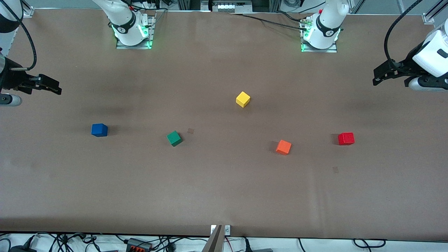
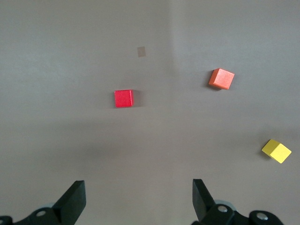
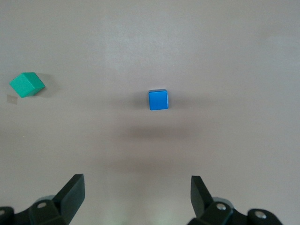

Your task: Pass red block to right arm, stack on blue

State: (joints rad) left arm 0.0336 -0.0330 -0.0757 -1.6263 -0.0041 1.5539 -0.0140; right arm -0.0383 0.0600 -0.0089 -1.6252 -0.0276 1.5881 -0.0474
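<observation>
Fingers (image 2: 75,199) of both grippers stand wide apart, empty. We should bring the left gripper (image 1: 379,76) down squarely over the red block (image 1: 346,138), right of centre on the desk (image 1: 224,196), leaving faces free for handover; the blue block (image 1: 99,130) waits mid-left, the right gripper (image 1: 52,87) at the left edge.

You are looking at a small matte yellow cube (image 1: 243,99) sitting just above the middle of the front view. A matte green cube (image 1: 174,138) is lying lower, toward the frame's centre-left, and a matte orange cube (image 1: 283,147) is resting lower, right of centre, all on the brown table (image 1: 224,196).
</observation>
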